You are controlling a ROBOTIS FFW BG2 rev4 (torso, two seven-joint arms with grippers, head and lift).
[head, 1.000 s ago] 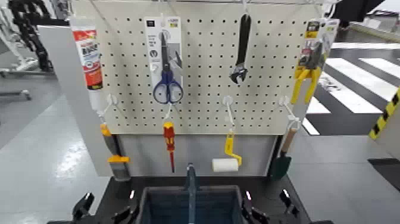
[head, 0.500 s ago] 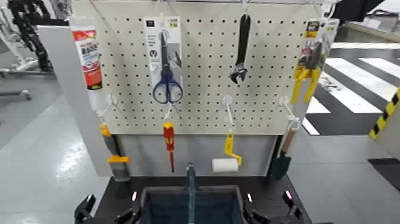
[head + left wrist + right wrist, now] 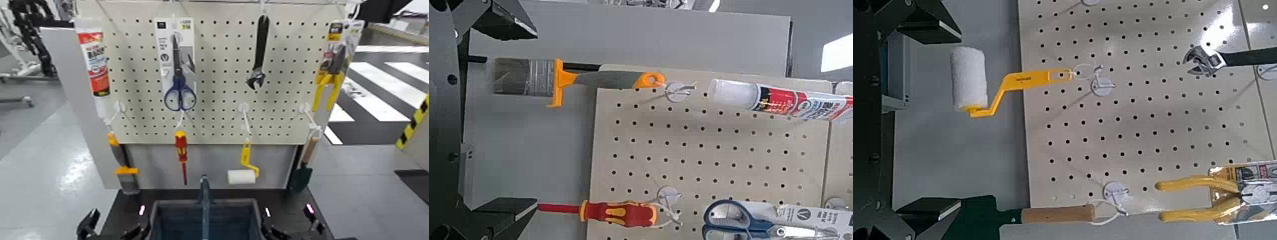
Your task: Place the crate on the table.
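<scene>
Item: the crate (image 3: 203,219), dark blue-grey with an upright centre handle, sits low over the black desk (image 3: 124,204) between your left hand (image 3: 89,225) and right hand (image 3: 311,219), each just outside its end walls; both hands look spread and released in the wrist views, gripping nothing visible, though whether the arms bear the crate you cannot tell. Risk: uneven lowering may tip it or catch a hand against its rim. Surroundings: beyond both hands, the pegboard (image 3: 217,76) carries a paintbrush (image 3: 569,76), screwdriver (image 3: 181,152), paint roller (image 3: 993,84), scissors (image 3: 179,70), wrench (image 3: 258,54) and pliers (image 3: 331,76), its lowest tools the likeliest obstruction if you push forward.
</scene>
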